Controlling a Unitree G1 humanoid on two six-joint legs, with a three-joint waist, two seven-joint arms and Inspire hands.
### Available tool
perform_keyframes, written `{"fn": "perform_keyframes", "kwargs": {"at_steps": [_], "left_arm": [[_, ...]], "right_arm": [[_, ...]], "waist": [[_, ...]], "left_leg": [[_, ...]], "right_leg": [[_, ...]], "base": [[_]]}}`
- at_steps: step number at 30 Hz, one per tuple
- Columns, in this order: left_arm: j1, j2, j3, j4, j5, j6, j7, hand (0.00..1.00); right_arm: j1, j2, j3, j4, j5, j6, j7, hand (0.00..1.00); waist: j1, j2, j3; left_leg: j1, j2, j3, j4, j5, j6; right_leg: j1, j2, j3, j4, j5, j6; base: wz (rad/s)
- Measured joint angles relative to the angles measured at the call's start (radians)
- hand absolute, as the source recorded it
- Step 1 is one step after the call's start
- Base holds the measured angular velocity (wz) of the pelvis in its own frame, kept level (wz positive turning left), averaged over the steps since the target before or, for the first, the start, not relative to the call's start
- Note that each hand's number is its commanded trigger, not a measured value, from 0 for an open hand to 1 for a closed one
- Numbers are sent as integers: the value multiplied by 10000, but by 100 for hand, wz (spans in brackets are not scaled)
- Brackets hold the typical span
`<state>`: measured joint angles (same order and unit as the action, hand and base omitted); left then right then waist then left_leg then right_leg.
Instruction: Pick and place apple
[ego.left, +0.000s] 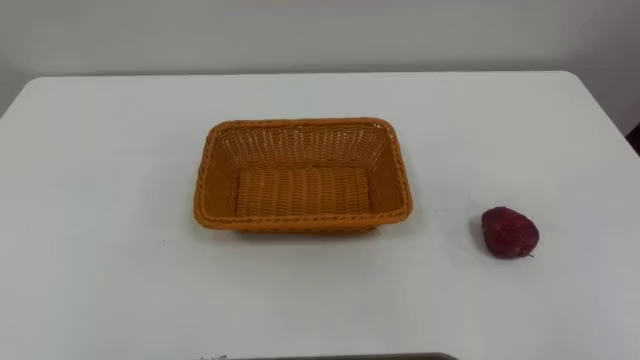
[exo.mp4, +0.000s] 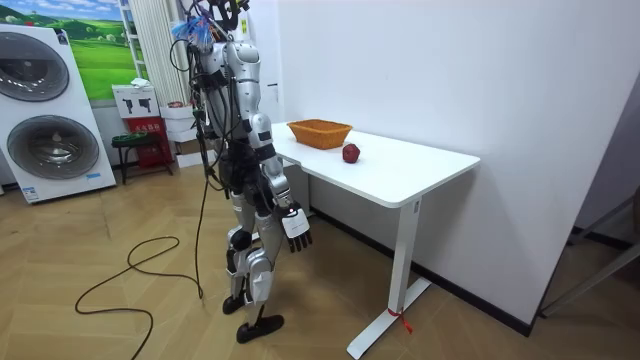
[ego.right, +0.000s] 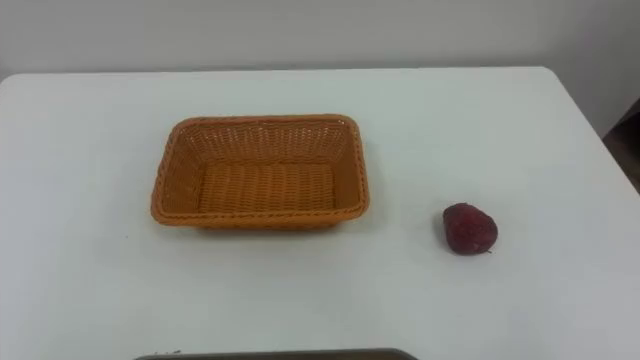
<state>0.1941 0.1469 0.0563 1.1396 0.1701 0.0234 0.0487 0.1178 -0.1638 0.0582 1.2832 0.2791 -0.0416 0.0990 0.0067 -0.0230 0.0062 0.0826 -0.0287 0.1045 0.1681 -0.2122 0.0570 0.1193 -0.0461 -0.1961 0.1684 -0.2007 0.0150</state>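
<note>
1. The right hand (exo.mp4: 296, 226) hung beside the robot's thigh at the end of a lowered arm, below the level of the tabletop. Its fingers pointed down, loose and relaxed, and it grasped nothing.
2. In the room view the robot stood upright on the wooden floor at the near long side of a white table (ego.left: 100, 200), facing the table and the white wall behind it.
3. The apple (ego.left: 510, 232), dark red, lay on the bare tabletop to the robot's right. It was outside the basket and touched nothing but the table.
4. A rectangular orange wicker basket (ego.left: 300, 218) sat near the middle of the table, its long side across the robot's view. The apple lay clearly apart from its right end, about level with its front rim.
5. The table stood against the wall on white legs.
6. Farther off, on the room view's left, a white front-loading washing machine (exo.mp4: 50, 115) stood behind the robot, with a small dark stool (exo.mp4: 128, 146) beside it.
</note>
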Motion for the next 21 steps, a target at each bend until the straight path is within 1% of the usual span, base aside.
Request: {"fn": "perform_keyframes", "kwargs": {"at_steps": [2,7,9,11,12,13,14,15,16,17,18,19,20,21], "left_arm": [[9,0,0,0,0,1,4,0],[37,-1,-1,0,-13,2,26,0],[-29,-12,-6,-5,-233,-6,97,0],[-29,-14,-5,-28,-226,-20,98,0],[-14,-20,-5,-27,-257,-49,127,0],[2,-20,4,-28,-289,-82,153,0],[8,-21,67,-46,-394,-146,208,0],[15,-33,217,-117,-476,-253,293,0],[20,-32,263,-139,-528,-302,347,0],[142,-28,428,-162,-609,-402,444,0],[224,-8,490,-189,-607,-494,575,0],[261,-6,542,-202,-613,-539,617,0],[286,-13,653,-221,-619,-585,711,0],[298,-14,805,-343,-619,-607,762,0]], "right_arm": [[0,0,1,-1,0,0,0,0],[-5,3,15,2,64,-4,-43,0],[-61,20,36,61,439,4,-152,0],[-56,55,-23,66,944,16,-253,0],[22,62,-61,72,1461,59,-348,0],[20,76,-141,63,1762,98,-405,0],[79,98,-355,26,2412,128,-563,0],[117,101,-816,-54,3031,184,-706,0],[126,100,-1049,-103,3309,186,-807,0],[126,97,-1569,-225,3888,183,-1075,0],[157,98,-2016,-469,4634,171,-1345,0],[163,97,-2233,-554,5142,136,-1470,0],[199,100,-2738,-861,6138,129,-1749,0],[178,106,-3372,-1240,6986,121,-2054,0]], "waist": [[0,27,-19],[10,41,-24],[-5,41,-21],[-3,63,-18],[-25,-11,23],[-37,26,56],[-49,67,11],[-105,40,12],[-128,60,18],[-216,57,20],[-310,63,43],[-352,113,27],[-481,39,24],[-596,56,25]], "left_leg": [[0,0,0,24,0,0],[21,0,3,48,0,0],[25,1,-3,39,0,0],[44,1,2,37,0,0],[115,0,20,7,0,0],[152,1,26,4,0,0],[175,1,25,6,-1,1],[179,-2,31,7,-4,6],[182,-4,38,10,-4,7],[207,-7,47,18,-5,8],[259,-5,43,13,-9,12],[283,-5,44,-1,-11,11],[325,-6,44,-44,-14,12],[331,-4,55,-70,-16,14]], "right_leg": [[0,0,-1,0,0,0],[6,-1,2,0,0,0],[7,-1,0,3,0,0],[12,1,20,7,0,0],[61,-3,27,7,0,0],[98,-3,19,9,0,1],[124,-10,10,9,0,1],[136,-16,2,10,0,1],[143,-18,3,9,0,1],[163,-16,18,12,1,3],[205,-10,15,12,1,3],[221,-8,19,13,1,4],[244,-6,28,17,0,5],[244,-2,53,33,0,6]], "base": [[0],[0],[0],[-2],[0],[0],[0],[0],[0],[0],[0],[0],[0],[-4]]}}
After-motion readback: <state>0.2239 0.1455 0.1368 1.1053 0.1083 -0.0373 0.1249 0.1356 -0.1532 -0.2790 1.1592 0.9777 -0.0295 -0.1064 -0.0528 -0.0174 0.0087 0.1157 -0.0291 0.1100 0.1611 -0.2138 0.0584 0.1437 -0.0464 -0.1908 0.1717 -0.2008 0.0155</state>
